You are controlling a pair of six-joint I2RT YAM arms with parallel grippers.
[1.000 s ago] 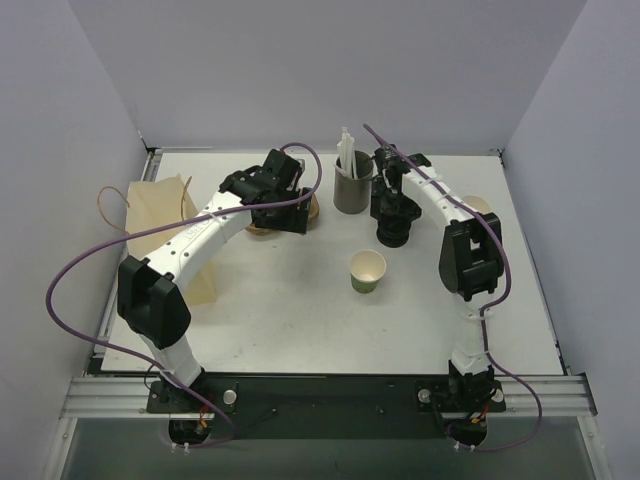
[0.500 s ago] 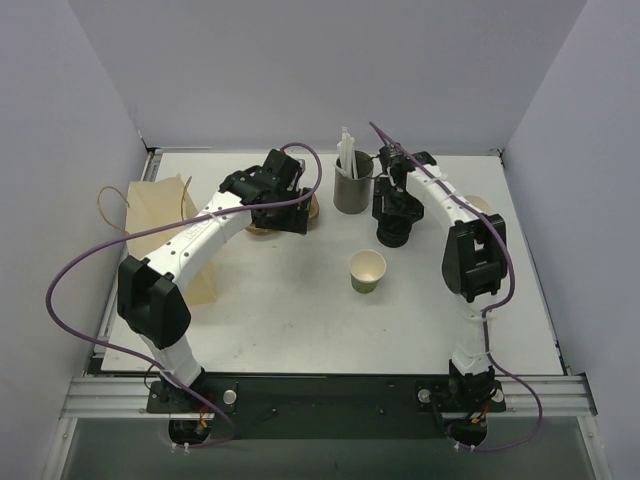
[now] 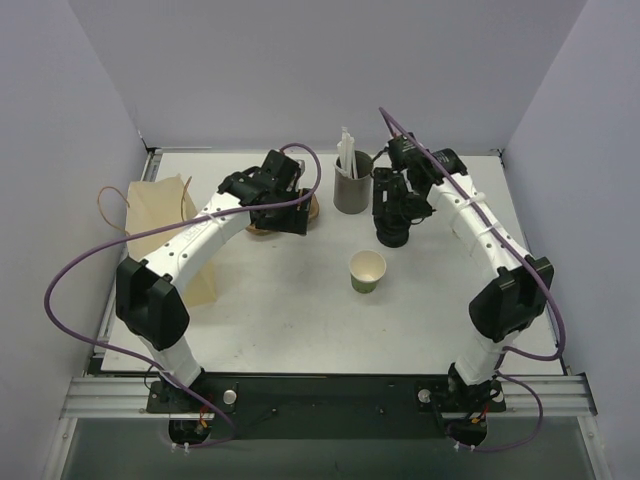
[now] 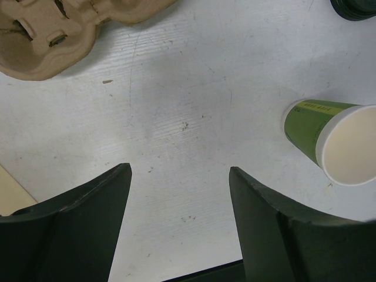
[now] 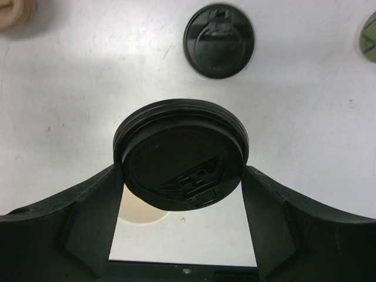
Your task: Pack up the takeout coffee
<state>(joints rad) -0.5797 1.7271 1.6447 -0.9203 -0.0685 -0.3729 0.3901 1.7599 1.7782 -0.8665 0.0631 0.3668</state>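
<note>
Lid (image 5: 182,154) pinched at edges, cup (image 3: 367,271) standing apart

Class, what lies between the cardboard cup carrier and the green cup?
Nothing: bare table separates carrier from green cup, shown in the left wrist view.

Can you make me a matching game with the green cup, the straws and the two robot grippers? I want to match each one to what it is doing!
Things:
1. green paper cup
2. white straws
3. left gripper
4. right gripper

What each is doing:
A. grips a black lid
B. stands open with no lid on
C. is open and holds nothing
D. stand in the grey cup

Pairs: 1-B, 2-D, 3-C, 4-A
</note>
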